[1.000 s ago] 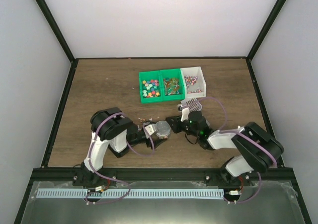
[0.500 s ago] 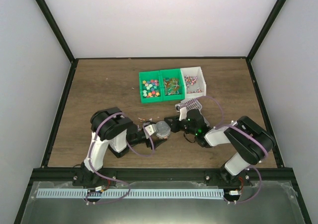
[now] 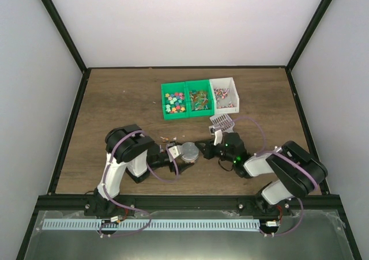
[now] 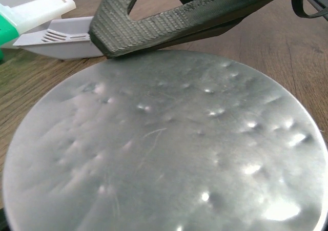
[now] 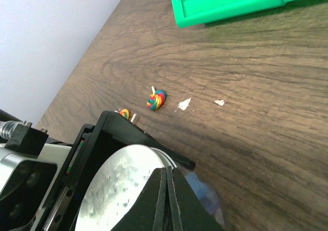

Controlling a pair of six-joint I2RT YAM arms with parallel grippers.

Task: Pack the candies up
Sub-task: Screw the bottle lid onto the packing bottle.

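Candies fill the green bin's two compartments and the white bin. Two rainbow lollipop candies lie loose on the wood. My left gripper is closed round a jar with a dented silver lid; one of its black fingers shows beside the jar. My right gripper is shut, its tips pressed together over the lid's rim. The grey scoop lies on the table behind the right wrist.
The green bin and white bin stand side by side at the back of the wooden table. White crumbs lie near the lollipops. Black frame rails border the table.
My right gripper's fingers have closed fully and slid a little nearer along the lid's rim. The left arm and the jar have stayed put.
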